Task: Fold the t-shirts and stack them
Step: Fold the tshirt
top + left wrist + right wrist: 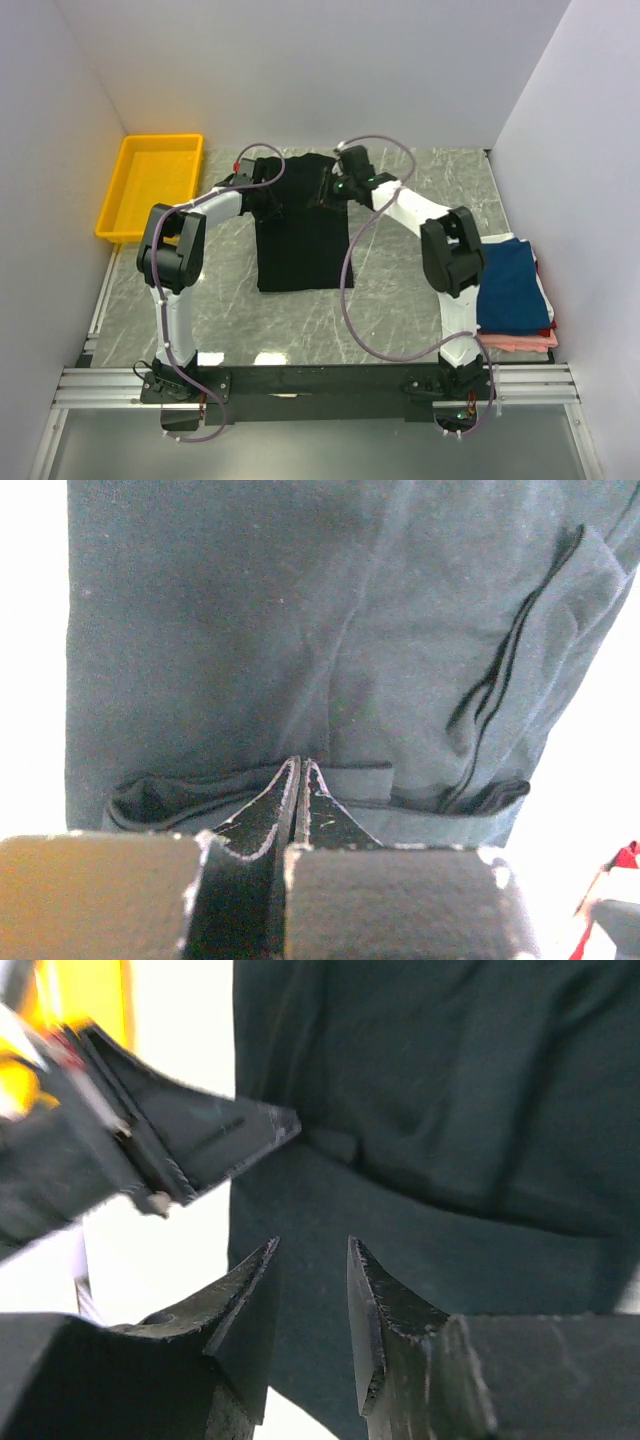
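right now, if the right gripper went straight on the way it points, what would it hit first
Most likely the black t-shirt: its cloth fills the line ahead of the open right gripper. The left gripper sits off to one side of it. Depth is unclear.

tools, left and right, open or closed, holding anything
Left tool: closed, pinching the hem of the black shirt.
Right tool: open, empty, above the same shirt.

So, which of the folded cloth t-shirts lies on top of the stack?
The navy blue cloth t-shirt; the salmon-pink one shows only as an edge beneath it.
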